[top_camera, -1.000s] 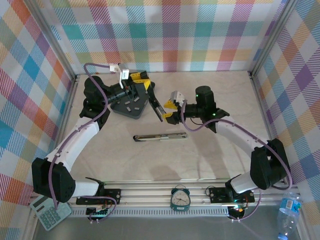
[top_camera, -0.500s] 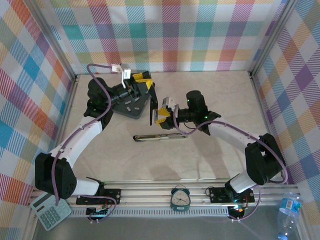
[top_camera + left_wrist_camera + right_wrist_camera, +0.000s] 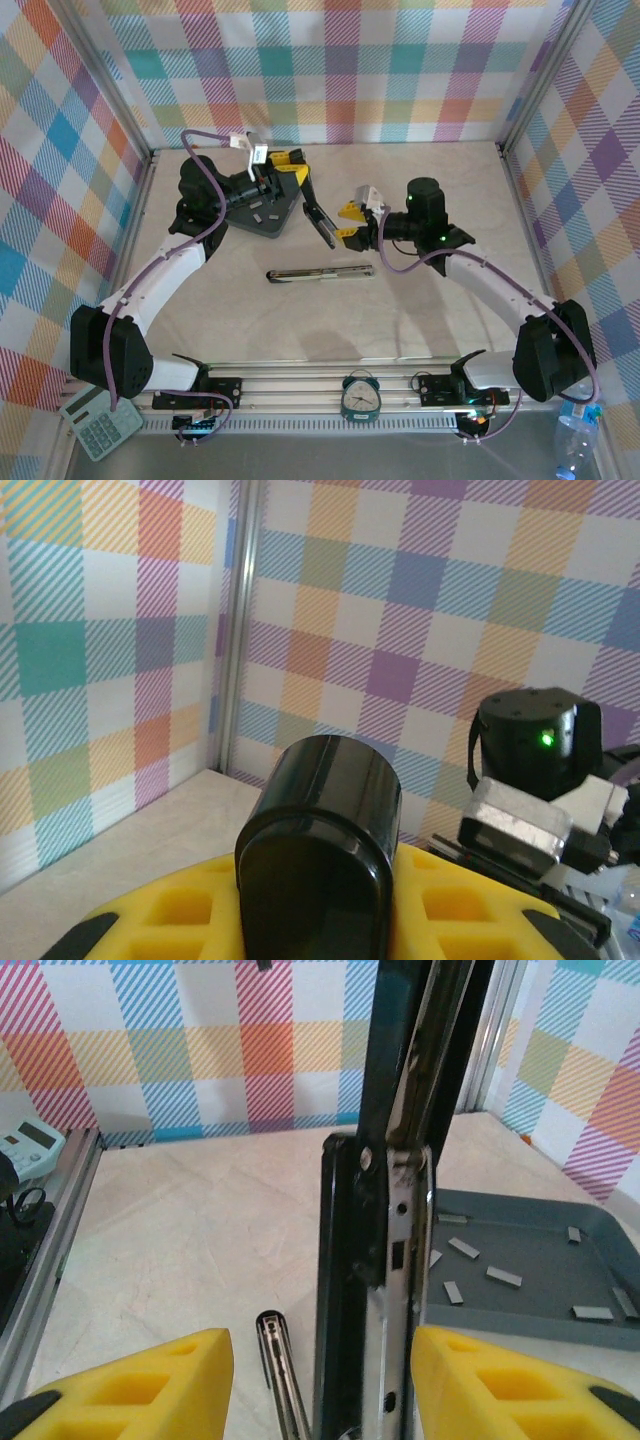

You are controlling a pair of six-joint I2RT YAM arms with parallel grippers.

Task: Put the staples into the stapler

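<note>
Staples [image 3: 503,1277] lie loose in the dark grey tray [image 3: 530,1245] at the back left of the table [image 3: 420,325], w/ the L gripper [image 3: 285,175] right over the tray; its jaws are closed on the black stapler. R gripper [image 3: 346,221] has its jaws part open by the stapler's other end. A long thin black & silver bar [image 3: 320,272] lies flat on the table nearer the arms, apart from both grippers.
</note>
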